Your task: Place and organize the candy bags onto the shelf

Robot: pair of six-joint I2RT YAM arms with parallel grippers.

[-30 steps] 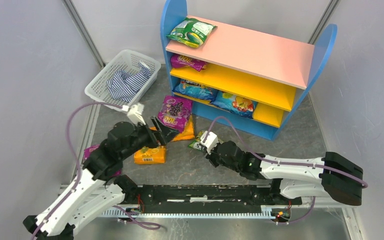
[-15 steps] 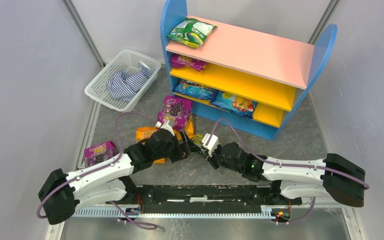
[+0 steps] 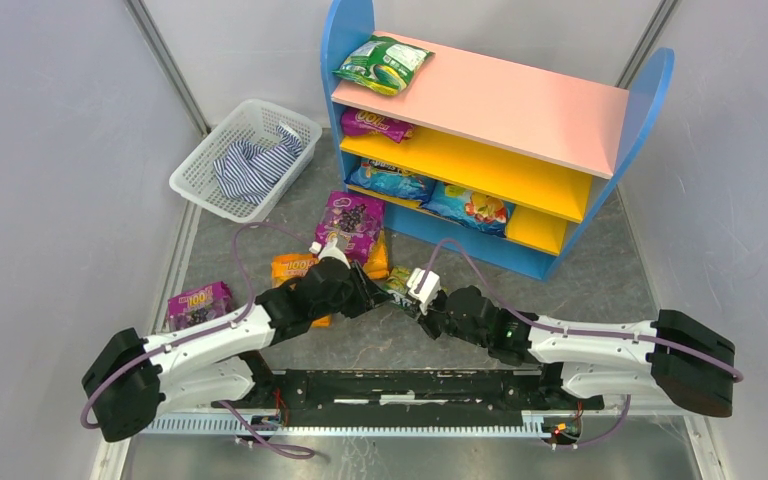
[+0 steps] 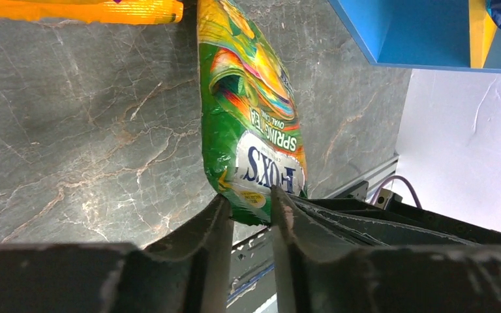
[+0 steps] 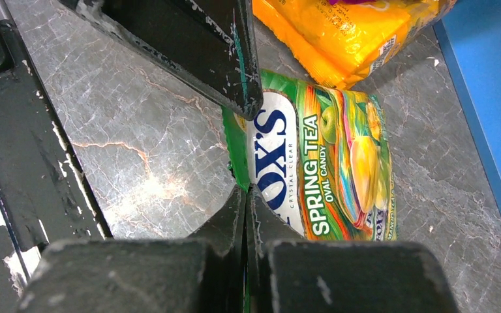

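Close to the arm bases, the two claws meet low over the grey marbled table [image 3: 610, 280]. The right gripper [image 5: 246, 192] has its black fingers pressed flat together, pinching the near edge of the glossy green-yellow plastic FOX'S bag [image 5: 329, 163]. The bag stretches away from it toward the shelf. The left gripper [image 4: 248, 199] reaches in from the left. Its two fingers stand a narrow gap apart with the bag's printed end between them, still closing, so it does not yet grip the bag. From above, the bag is only a small patch between the two wrists.

Just beyond it lies a bright orange pouch [image 5: 346, 32], its corner almost touching the bag's far end. A purple "100" pouch [image 3: 350, 225] rests partly on top of that one. A second orange packet [image 3: 293, 267] sits to the left, partly hidden by the left arm. A small purple packet [image 3: 198, 303] lies well apart at the table's left edge.

Farther back stands the three-tier shelf [image 3: 345, 30] with rounded blue side panels. Two blue pouches [image 3: 392, 180] lie on its lower yellow board, a purple bag [image 3: 375, 124] at the left end of the upper yellow board, and a green bag [image 3: 383, 63] at the left end of the pink top. Left of it sits a white mesh basket [image 3: 200, 165] holding a blue-white striped cloth [image 3: 255, 165].
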